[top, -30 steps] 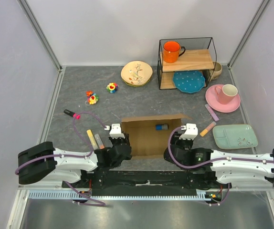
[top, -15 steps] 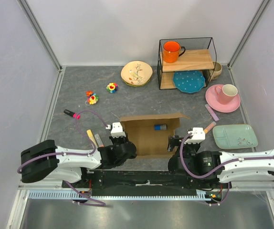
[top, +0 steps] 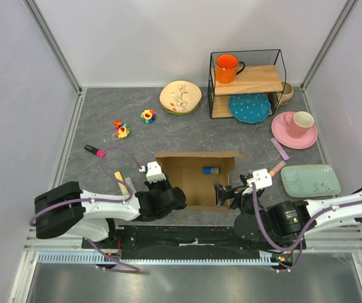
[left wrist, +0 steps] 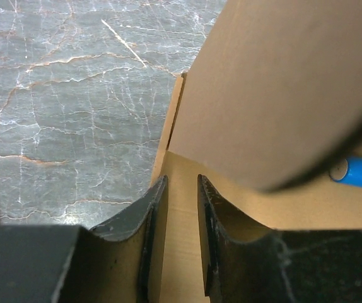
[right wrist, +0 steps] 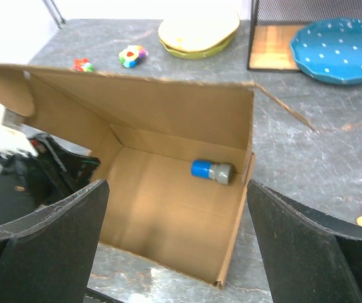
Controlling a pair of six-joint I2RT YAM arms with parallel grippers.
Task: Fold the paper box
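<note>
Obs.: paper box [top: 197, 178] sits on the tabletop [top: 187, 129] between the two tools, open side up, back and side walls standing. Its long axis runs crosswise, from one tool to the other. A small blue-and-grey cylinder [right wrist: 210, 170] lies loose on the box floor, ahead of the right tool and a little to that tool's right.

Left tool [left wrist: 181, 180]: at the box's left end, the interior lying to the tool's right. Fingers [left wrist: 144, 218] stand a narrow gap apart, tips at the left side wall [right wrist: 70, 120]. The wall edge runs down toward the gap. I cannot tell whether the pads press the cardboard or merely straddle it. A blurred cardboard flap hangs close over the wrist camera.

Right tool [right wrist: 178, 189]: jaws spread wide, holding nothing. The box lies straight ahead of it, with the near right corner just below and ahead of the tips, apart from them.

Judgement: the left arm is the nearer, already at the cardboard. The coming fold likely turns on that left wall, hinging about a crease that runs away from the tool. The loose cylinder could obstruct an inward fold.
</note>
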